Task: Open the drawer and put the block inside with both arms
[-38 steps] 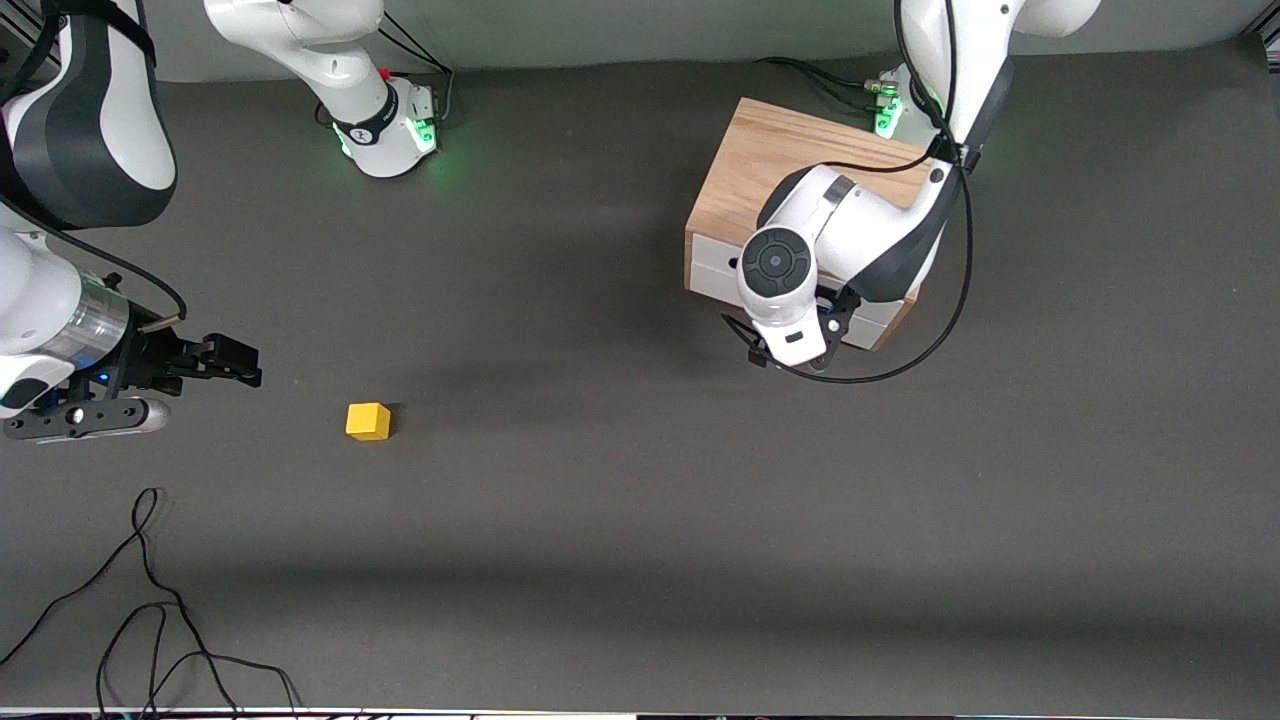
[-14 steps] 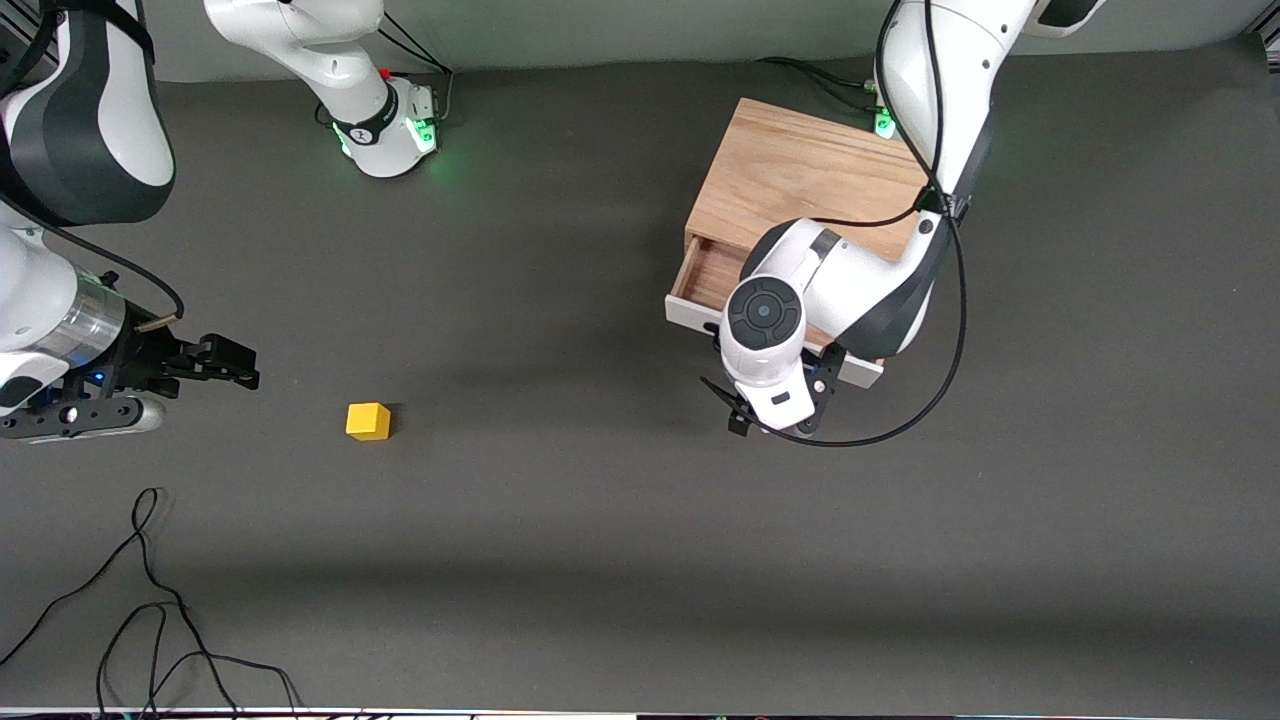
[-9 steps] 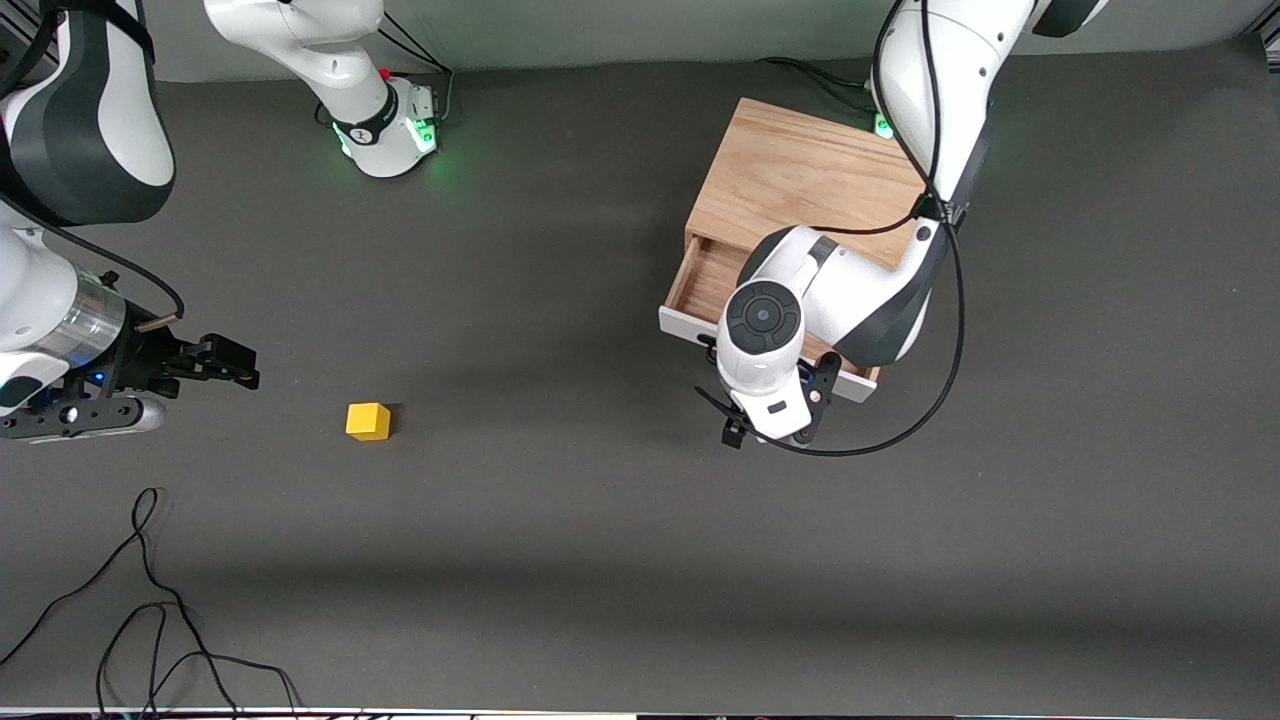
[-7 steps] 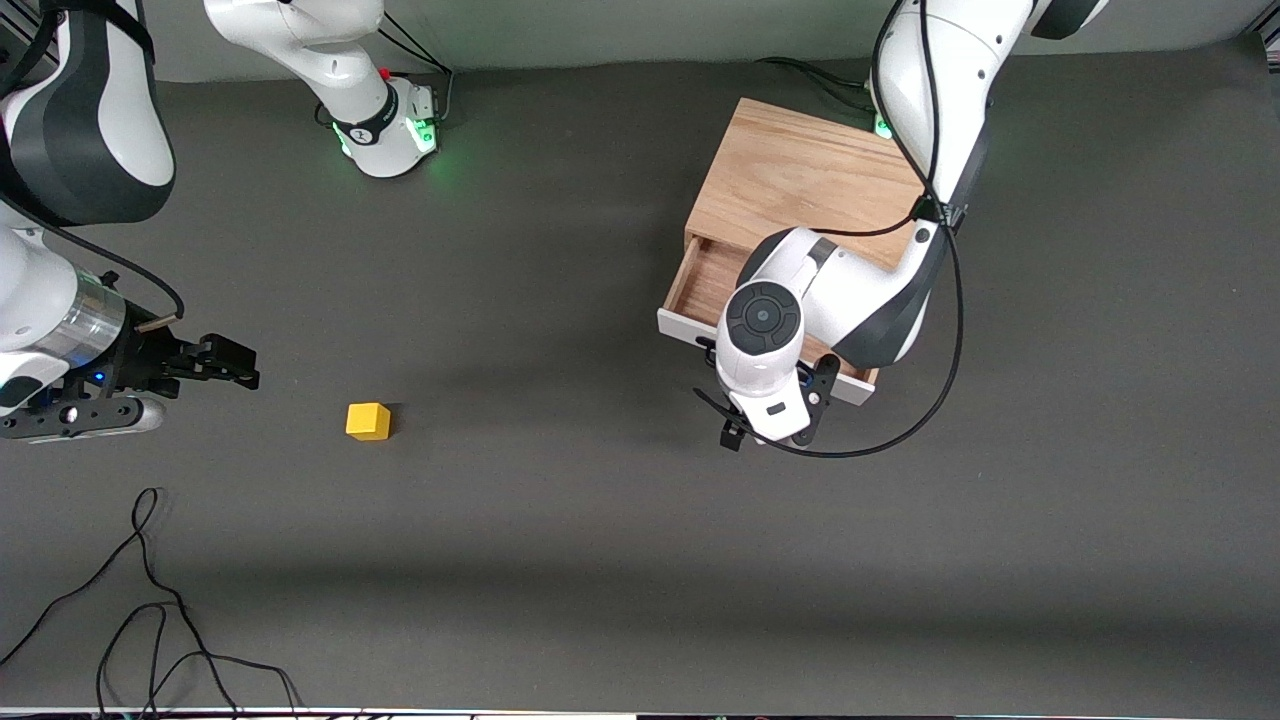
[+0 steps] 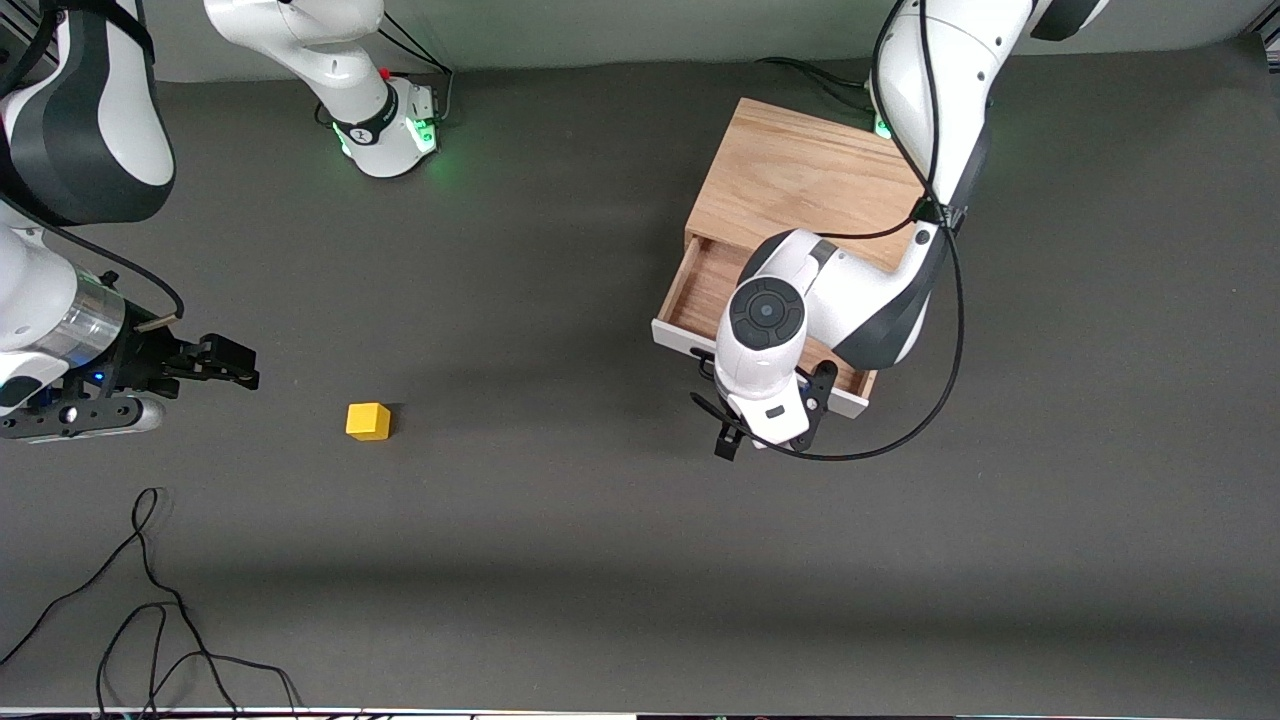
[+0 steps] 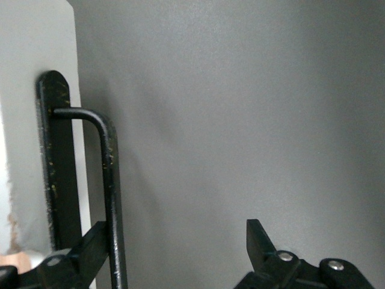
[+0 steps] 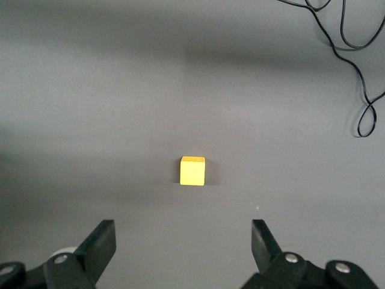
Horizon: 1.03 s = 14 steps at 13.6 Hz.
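The drawer point(image 5: 703, 287) stands pulled out of the light oak box point(image 5: 800, 180), its wood interior showing. The left arm's hand point(image 5: 766, 400) hangs over the drawer's white front panel point(image 5: 682, 343) and partly hides the fingers in the front view. In the left wrist view my left gripper point(image 6: 177, 232) is open. The black wire handle point(image 6: 109, 180) runs just inside one finger point(image 6: 90, 247), unclamped. The yellow block point(image 5: 368, 421) sits on the mat toward the right arm's end. My right gripper point(image 5: 236, 364) is open and empty, beside the block; the block point(image 7: 192, 171) lies ahead of its fingers.
A loose black cable point(image 5: 150, 600) lies on the mat nearer to the front camera than the right gripper, and shows in the right wrist view point(image 7: 355, 54). The dark grey mat point(image 5: 560, 520) spreads between block and drawer. The right arm's green-lit base point(image 5: 390, 135) stands at the table's back.
The drawer went from shut to pulled out toward the front camera, with the left hand moving along with it. The right arm and the block have not moved.
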### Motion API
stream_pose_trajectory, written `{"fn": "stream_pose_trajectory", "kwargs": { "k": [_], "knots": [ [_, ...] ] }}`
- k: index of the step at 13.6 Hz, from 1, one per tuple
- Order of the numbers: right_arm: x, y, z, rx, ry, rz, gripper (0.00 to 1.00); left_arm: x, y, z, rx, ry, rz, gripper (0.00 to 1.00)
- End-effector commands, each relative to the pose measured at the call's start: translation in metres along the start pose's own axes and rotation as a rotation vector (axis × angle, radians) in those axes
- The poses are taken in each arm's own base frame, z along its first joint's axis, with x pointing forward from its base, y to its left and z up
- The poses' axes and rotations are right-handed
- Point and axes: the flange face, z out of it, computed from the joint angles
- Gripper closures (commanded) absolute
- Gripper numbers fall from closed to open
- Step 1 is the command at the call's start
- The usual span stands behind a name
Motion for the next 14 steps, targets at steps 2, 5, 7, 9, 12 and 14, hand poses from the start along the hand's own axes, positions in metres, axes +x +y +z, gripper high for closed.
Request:
{"fn": "stream_pose_trajectory", "kwargs": {
  "k": [2,5,7,9,12,14],
  "knots": [
    [-0.003,-0.001,-0.007,0.000,0.018,-0.022,0.00,0.000,0.017,-0.005,-0.049,0.016,-0.015,0.00],
    [-0.003,-0.001,-0.007,0.000,0.018,-0.022,0.00,0.005,0.023,-0.013,-0.090,0.012,-0.041,0.00],
    [-0.003,-0.001,-0.007,0.000,0.018,-0.022,0.00,0.007,0.029,-0.030,-0.119,0.011,-0.046,0.00],
    [-0.003,-0.001,-0.006,0.000,0.017,-0.022,0.00,0.010,0.037,-0.058,-0.156,0.009,-0.050,0.00],
    [-0.003,-0.001,-0.007,0.000,0.020,-0.022,0.00,0.041,0.039,-0.100,-0.183,0.080,-0.017,0.00],
    [-0.003,-0.001,-0.007,0.000,0.018,-0.022,0.00,0.069,0.030,-0.136,-0.158,0.094,0.087,0.00]
  ]
}}
